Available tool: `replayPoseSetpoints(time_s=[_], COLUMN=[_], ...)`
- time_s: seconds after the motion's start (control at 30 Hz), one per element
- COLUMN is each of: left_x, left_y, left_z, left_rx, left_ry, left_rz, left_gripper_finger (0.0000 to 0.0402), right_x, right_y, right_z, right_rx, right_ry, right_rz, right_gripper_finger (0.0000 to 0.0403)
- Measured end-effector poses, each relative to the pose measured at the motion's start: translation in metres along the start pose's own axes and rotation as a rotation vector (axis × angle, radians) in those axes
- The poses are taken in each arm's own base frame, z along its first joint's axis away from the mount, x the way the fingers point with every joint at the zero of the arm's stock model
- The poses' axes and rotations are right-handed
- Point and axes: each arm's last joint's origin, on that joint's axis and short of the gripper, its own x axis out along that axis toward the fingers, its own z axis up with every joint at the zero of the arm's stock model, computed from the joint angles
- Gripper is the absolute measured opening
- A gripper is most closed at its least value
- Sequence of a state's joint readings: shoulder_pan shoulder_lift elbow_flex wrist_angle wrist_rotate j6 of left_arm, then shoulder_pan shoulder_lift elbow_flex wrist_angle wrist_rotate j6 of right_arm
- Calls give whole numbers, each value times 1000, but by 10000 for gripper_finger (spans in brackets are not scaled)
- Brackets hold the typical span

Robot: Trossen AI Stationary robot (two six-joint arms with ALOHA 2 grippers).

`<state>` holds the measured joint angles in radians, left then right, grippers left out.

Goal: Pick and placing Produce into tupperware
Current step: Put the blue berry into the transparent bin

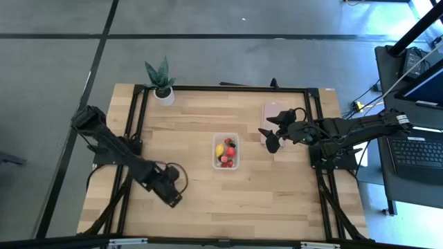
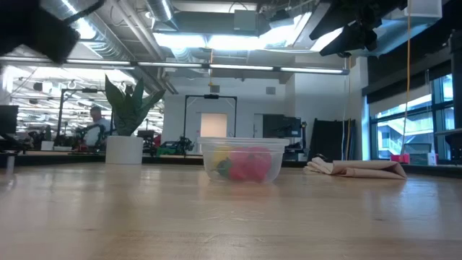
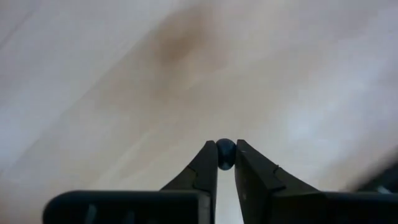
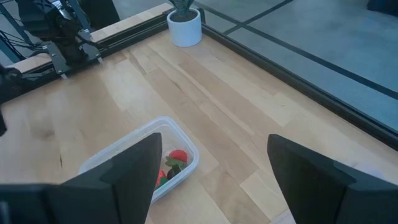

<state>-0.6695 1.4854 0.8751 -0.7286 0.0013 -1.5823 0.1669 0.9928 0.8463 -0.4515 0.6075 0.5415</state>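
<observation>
Left end effector [image 1: 172, 197]: low over the counter [image 1: 208, 200], well left of the tub and toward its near edge; fingers [image 3: 202, 171] pinched on a small dark berry [image 3: 224, 154] at their very tips.
Berry: tiny, round, light, probably smooth and quick to roll; held only by the tips, so likely to slip or squash if squeezed harder; best kept level and let go low inside the tub.
Plant [image 1: 160, 81]: potted, at the far left corner of the counter, apart from the work.
Tub [image 1: 225, 151]: clear, open, mid-counter; thin walls, light, likely to slide if bumped.
Produce [image 1: 226, 152]: already in the tub, red pieces and a yellow one [image 1: 219, 149] visible, a green bit among them in the low view; no loose fruit seen on the bare wood.
Progress: judged near the end, the berry looking like the last piece out.
Cloth [image 1: 272, 114]: pinkish, folded on the counter right of the tub, partly under the right arm.
Right end effector [image 1: 270, 136]: hanging high above the counter just right of the tub, fingers [image 4: 134, 168] spread wide, nothing between them; waiting.
</observation>
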Motion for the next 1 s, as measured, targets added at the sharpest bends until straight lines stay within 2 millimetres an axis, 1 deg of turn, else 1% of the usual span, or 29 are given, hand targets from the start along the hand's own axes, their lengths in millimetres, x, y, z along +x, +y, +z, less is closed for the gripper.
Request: replayPoseSetpoints(time_s=[0.17,0.33,0.43,0.53,0.67,0.73,0.87,1.0], left_x=[-37,-72,-90,-102,-110,-110,-101,-80], left_y=[-23,-42,-49,-49,-43,-39,-34,-32], left_z=[33,76,102,128,153,163,181,201], left_rx=[158,333,420,485,529,532,559,543], left_ry=[-116,-296,-438,-575,-702,-754,-808,-782], left_rz=[-216,-409,-486,-519,-506,-458,-342,-278], left_gripper_finger=[33,41,32,27,37,42,38,27], right_x=[0,0,0,0,0,0,0,0], right_y=[1,1,1,1,1,1,1,1], right_z=[1,2,2,2,2,2,2,2], right_rx=[6,11,12,11,10,-5,-14,-16], right_ry=[-8,-18,-19,-19,-18,-19,-17,-16], right_rz=[5,11,11,11,11,11,10,9], right_gripper_finger=[294,294,294,294,294,294,294,294])
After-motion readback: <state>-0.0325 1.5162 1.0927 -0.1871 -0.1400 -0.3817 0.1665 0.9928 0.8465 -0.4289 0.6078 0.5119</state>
